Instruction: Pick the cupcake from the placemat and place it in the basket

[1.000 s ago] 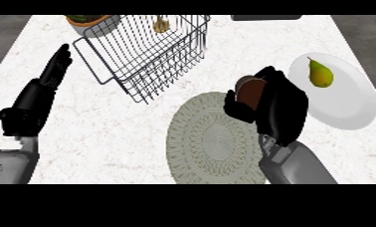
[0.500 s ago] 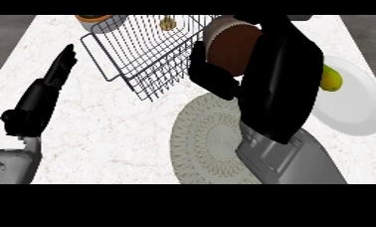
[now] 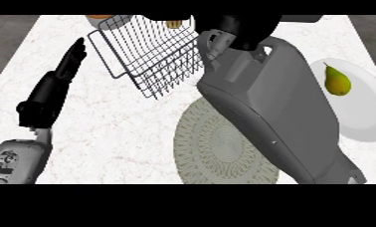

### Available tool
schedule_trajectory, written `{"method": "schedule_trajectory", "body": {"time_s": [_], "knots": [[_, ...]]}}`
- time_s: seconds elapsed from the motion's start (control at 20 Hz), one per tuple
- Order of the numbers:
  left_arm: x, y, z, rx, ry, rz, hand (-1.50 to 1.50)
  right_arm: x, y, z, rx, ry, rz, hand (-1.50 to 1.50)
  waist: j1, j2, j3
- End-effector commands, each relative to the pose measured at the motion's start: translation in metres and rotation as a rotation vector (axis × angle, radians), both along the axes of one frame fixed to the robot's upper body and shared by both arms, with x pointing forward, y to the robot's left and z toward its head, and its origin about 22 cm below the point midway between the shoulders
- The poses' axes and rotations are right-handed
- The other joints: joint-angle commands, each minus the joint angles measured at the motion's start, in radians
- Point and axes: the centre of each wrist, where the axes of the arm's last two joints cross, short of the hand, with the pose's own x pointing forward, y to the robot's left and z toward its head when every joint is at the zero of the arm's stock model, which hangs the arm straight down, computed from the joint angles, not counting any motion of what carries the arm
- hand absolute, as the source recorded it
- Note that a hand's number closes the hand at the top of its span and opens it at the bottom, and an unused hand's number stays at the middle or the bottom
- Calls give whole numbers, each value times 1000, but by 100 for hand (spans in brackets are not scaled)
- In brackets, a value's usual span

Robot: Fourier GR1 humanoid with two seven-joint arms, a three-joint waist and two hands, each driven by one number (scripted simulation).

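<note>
Head view: the grey right forearm (image 3: pixel 272 106) crosses the middle of the white marbled counter (image 3: pixel 110 141) on a slant. It covers the right part of the round grey patterned placemat (image 3: pixel 209 146) and the near right corner of the black wire basket (image 3: pixel 147 56). The basket sits tilted at the counter's far side, just beyond the placemat.

At the right edge lies a white round plate (image 3: pixel 360 114) with a yellow-green pear (image 3: pixel 336 80) on it, partly behind the forearm. An orange-brown object (image 3: pixel 99 19) shows at the basket's far left corner, and a small tan object (image 3: pixel 174 23) shows through its far wires. Both are cut off, and I cannot tell what they are.

The black right hand (image 3: pixel 235 27) is at the basket's right rim, against the view's top edge. The cupcake does not show; the bare part of the placemat holds nothing, and I cannot tell whether this hand is closed round anything.

The black left hand (image 3: pixel 50 94) rests at the left, its fingertips close beside the basket, its fingers (image 3: pixel 73 56) straight, pressed together and pointing up.

In all: one basket, one placemat, one plate, one pear, two hands.
</note>
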Motion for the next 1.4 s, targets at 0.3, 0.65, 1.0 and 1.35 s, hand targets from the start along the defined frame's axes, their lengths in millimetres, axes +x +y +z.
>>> {"method": "schedule_trajectory", "body": {"time_s": [0.3, 0.65, 1.0, 1.35], "knots": [[8, -2, 9, 12, -7, -33, 0, 55, 31, 32, 128, 236, -98, 150, 32, 9, -1], [9, -25, -8, -15, 4, -44, 0, 83, 36, 18, 166, 422, -109, 150, 29, 11, -1], [10, -3, 6, -2, -5, -21, 0, 104, 46, -4, -76, 592, -242, 150, 20, 4, -1], [9, 5, 8, -1, -1, -27, 0, 112, 49, -2, -119, 705, -180, -150, 18, 4, 0]]}}
